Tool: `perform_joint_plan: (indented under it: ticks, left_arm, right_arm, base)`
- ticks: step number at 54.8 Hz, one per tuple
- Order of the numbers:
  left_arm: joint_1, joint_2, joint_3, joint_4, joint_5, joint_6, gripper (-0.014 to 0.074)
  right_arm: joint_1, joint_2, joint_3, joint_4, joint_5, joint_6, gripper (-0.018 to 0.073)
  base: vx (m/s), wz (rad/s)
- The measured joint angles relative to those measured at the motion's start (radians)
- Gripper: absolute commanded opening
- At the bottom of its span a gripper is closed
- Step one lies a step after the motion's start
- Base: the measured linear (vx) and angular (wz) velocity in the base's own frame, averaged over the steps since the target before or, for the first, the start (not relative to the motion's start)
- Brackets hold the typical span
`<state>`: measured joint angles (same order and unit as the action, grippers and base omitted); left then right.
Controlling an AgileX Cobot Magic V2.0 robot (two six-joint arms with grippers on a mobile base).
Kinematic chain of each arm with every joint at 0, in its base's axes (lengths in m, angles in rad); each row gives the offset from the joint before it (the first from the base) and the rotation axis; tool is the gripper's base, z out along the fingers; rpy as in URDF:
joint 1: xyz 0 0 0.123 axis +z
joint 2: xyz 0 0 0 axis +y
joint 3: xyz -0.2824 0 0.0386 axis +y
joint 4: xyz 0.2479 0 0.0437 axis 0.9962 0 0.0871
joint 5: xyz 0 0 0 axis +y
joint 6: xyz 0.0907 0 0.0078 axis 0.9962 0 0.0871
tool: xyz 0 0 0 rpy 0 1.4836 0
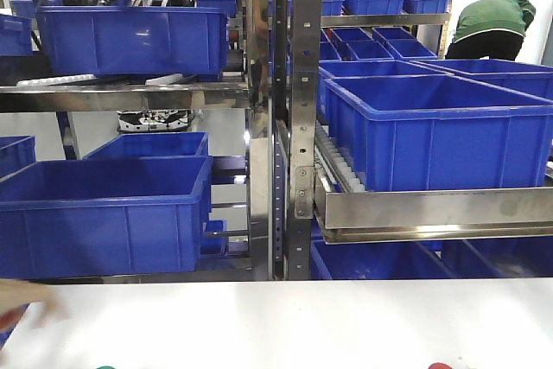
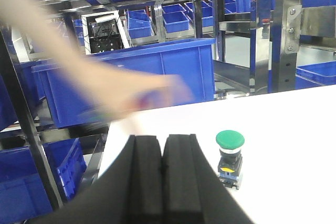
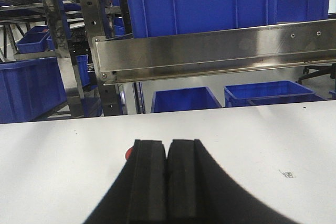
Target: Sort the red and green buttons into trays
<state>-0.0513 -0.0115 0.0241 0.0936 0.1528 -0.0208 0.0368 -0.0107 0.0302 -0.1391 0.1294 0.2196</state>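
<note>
A green button (image 2: 230, 157) stands upright on the white table, just right of my left gripper (image 2: 162, 142), which is shut with nothing in it. Its green cap (image 1: 105, 367) barely shows at the bottom edge of the front view. My right gripper (image 3: 168, 148) is shut and empty; a sliver of the red button (image 3: 128, 154) peeks out behind its left finger. The red cap (image 1: 440, 366) also shows at the bottom edge of the front view. The trays are out of view.
A person's blurred arm and hand (image 2: 113, 85) reaches over the table's far left edge, also seen as a hand (image 1: 30, 304) in the front view. Metal racks (image 1: 289, 118) with blue crates (image 1: 432, 131) stand behind the white table (image 1: 294, 321).
</note>
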Motion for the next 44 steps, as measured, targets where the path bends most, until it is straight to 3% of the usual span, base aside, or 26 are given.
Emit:
perform_joint_plan:
  ticks: [38, 44]
  left_arm:
    - [0.0, 0.0, 0.0, 0.0, 0.0, 0.0, -0.0006]
    - [0.0, 0.0, 0.0, 0.006, -0.064, 0.0, -0.0006]
  right_arm:
    - [0.0, 0.0, 0.0, 0.0, -0.022, 0.0, -0.0008]
    - [0.0, 0.0, -0.004, -0.006, -0.032, -0.001, -0.0008]
  base:
    - [0.0, 0.0]
    - [0.0, 0.0]
